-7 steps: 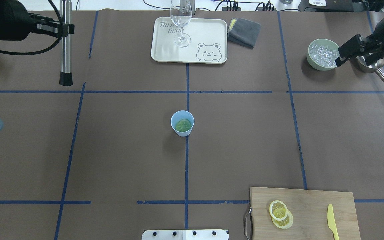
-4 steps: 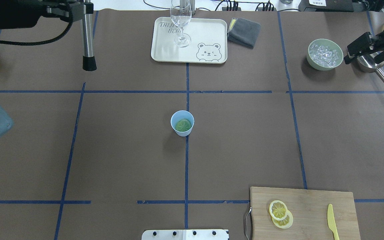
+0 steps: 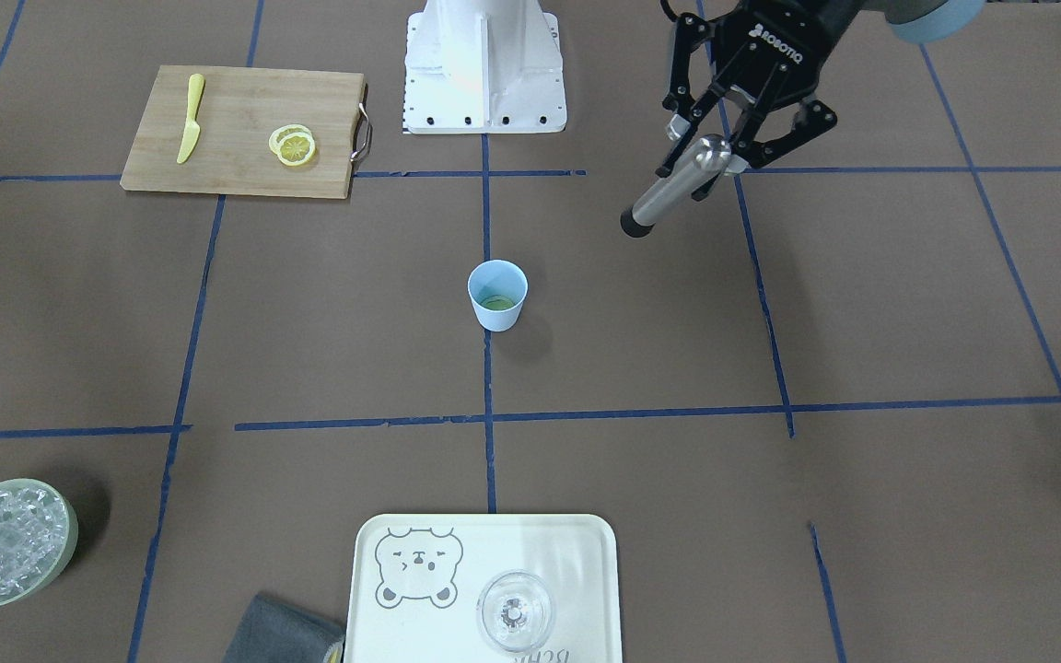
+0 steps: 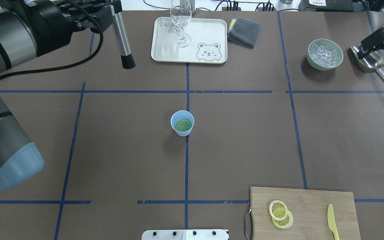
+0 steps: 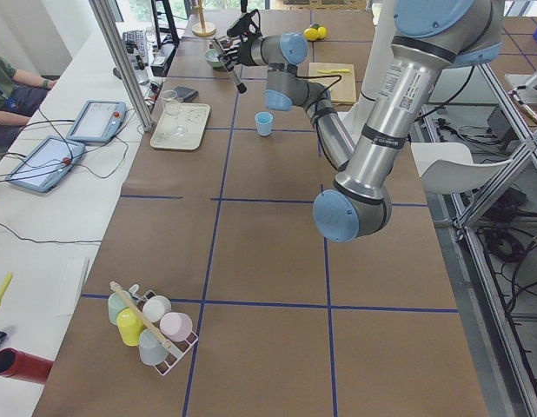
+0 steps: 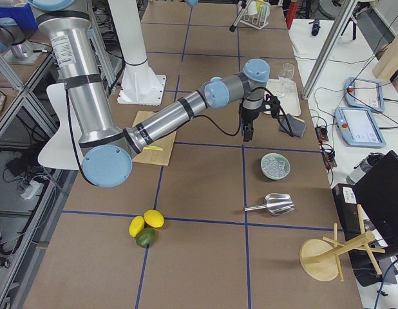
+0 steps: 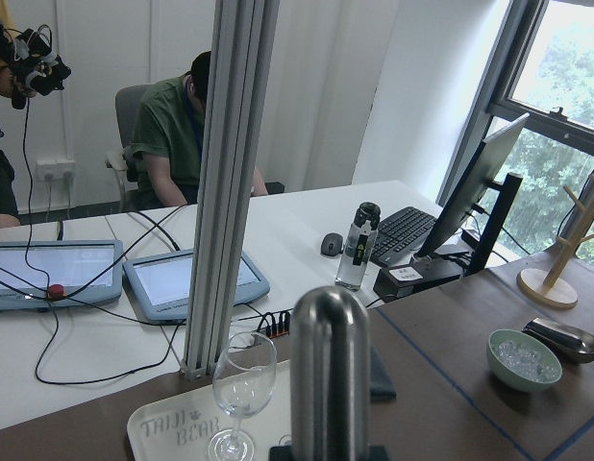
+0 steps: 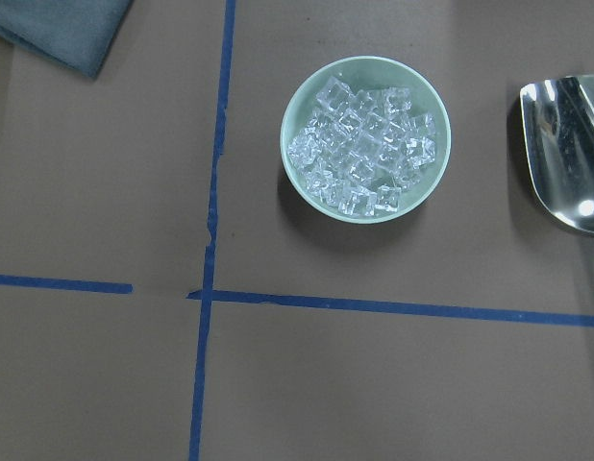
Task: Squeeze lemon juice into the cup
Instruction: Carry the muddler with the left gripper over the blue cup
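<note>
The pale-blue cup [image 4: 182, 123] stands at the table's middle, with one lemon slice [image 4: 183, 125] lying flat inside it; the cup also shows in the front view [image 3: 497, 295]. Two more lemon slices [image 4: 281, 214] overlap on the cutting board [image 4: 312, 206]. My left gripper [image 4: 112, 11] is at the far left, shut on a steel muddler [image 4: 122, 36] whose black tip hangs above the table, well left of and beyond the cup. The front view shows that grip [image 3: 731, 147]. My right gripper [image 4: 377, 51] hovers open and empty over a steel scoop at the far right.
A cream tray [image 4: 208, 33] with a clear wine glass [image 4: 181, 20] stands at the back centre, with a grey cloth [image 4: 244, 31] beside it. A green bowl of ice [image 4: 325, 54] and the scoop [image 4: 373, 63] are at the back right. A yellow knife [image 4: 332, 221] lies on the board.
My left arm has swung right with the muddler, from the far left edge toward the tray. My right gripper has drawn back right, from the ice bowl to over the scoop.
</note>
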Tool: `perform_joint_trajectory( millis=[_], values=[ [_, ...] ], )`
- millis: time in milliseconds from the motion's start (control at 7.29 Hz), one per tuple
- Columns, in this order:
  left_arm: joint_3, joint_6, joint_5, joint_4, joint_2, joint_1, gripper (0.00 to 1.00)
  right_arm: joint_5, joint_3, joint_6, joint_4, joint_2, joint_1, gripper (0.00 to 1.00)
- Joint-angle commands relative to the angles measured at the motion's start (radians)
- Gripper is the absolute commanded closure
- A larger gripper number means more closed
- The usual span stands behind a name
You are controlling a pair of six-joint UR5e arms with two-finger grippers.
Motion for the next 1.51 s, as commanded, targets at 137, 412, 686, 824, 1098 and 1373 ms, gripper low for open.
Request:
perform_joint_trajectory(
  millis=[137, 412, 686, 824, 1098, 1373],
  values=[
    [0.067, -0.01, 0.515, -0.104, -0.002, 0.328, 1.0, 0.011, -0.017, -0.027, 0.016, -0.086, 0.06, 0.0],
    [0.208, 0.001, 0.662, -0.24, -0.01, 0.432, 1.0, 0.011, -0.015, -0.12, 0.017, -0.158, 0.095, 0.0],
    [0.271, 0.005, 0.728, -0.287, -0.033, 0.498, 1.0, 0.008, -0.017, -0.194, 0.017, -0.192, 0.126, 0.0],
    [0.276, 0.008, 0.73, -0.282, -0.044, 0.501, 1.0, 0.008, -0.017, -0.193, 0.017, -0.192, 0.128, 0.0],
    [0.323, 0.13, 0.724, -0.287, -0.102, 0.501, 1.0, 0.008, -0.015, -0.188, 0.017, -0.192, 0.128, 0.0],
    [0.362, 0.156, 0.724, -0.29, -0.121, 0.501, 1.0, 0.009, -0.012, -0.187, 0.017, -0.189, 0.128, 0.0]
  ],
)
